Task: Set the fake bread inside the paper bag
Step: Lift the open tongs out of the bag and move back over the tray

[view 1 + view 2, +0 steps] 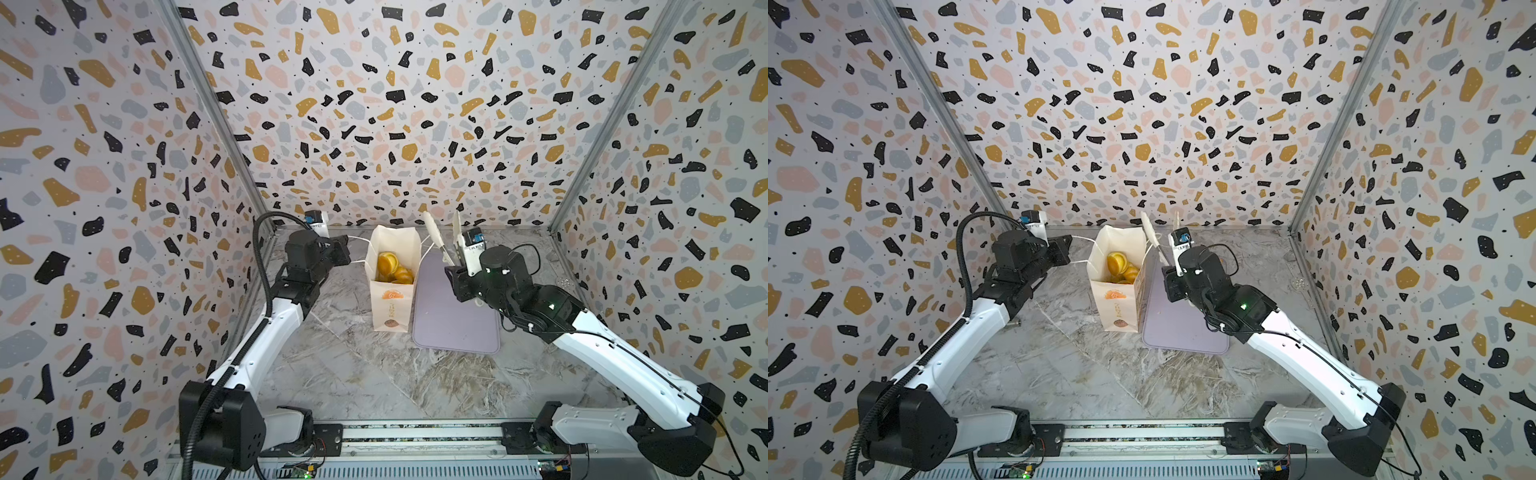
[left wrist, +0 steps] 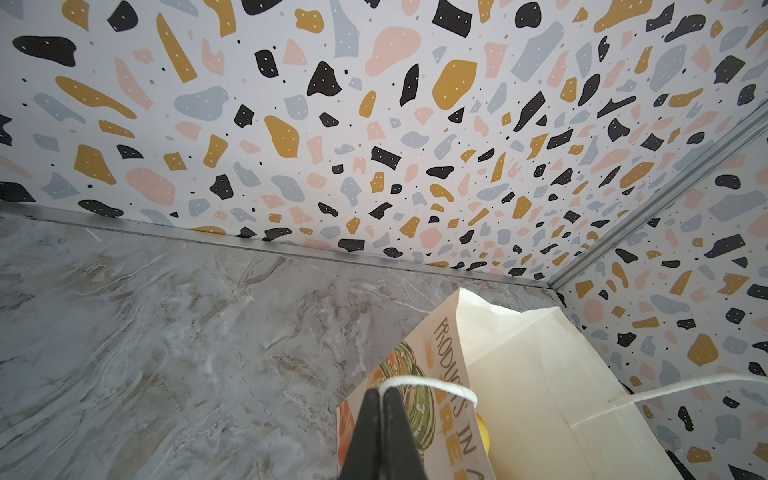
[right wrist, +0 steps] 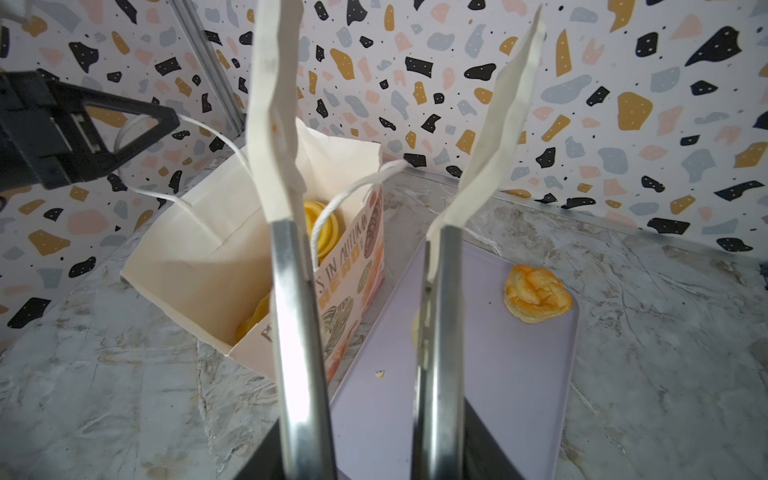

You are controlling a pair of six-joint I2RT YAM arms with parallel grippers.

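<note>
Rolls of fake bread [image 1: 392,268] lie heaped inside the paper bag [image 1: 390,305], which stands upright at the far middle of the bench [image 1: 353,374], its mouth open in both top views. One piece is outside it: a plaited pastry [image 3: 538,293] at the far right corner of the lilac tray [image 3: 498,395]. The tray lies just right of the bag, and the right arm hides the pastry in both top views. The left claw [image 2: 380,392] is fully closed, pinching the bag's white string handle [image 2: 432,384] and drawing it to the left, which seems to hold the mouth open. The right claw [image 3: 374,461] grips a pair of metal tongs [image 3: 291,291] by their shafts. The tongs' cream pads [image 3: 274,124] stand apart and empty, raised over the tray between bag and pastry. The pastry looks light and rigid, with a slick glazed shell and a domed plaited top, so a shallow pinch would likely let it skid out. The safer hold is across its shorter sides, pads low on the flanks near the tray, squeezed gently. The bag is thin paper, light and easily tipped or creased. The drop should come from straight above the mouth, clear of the rim and of the second handle [image 3: 361,183] arching over it.
</note>
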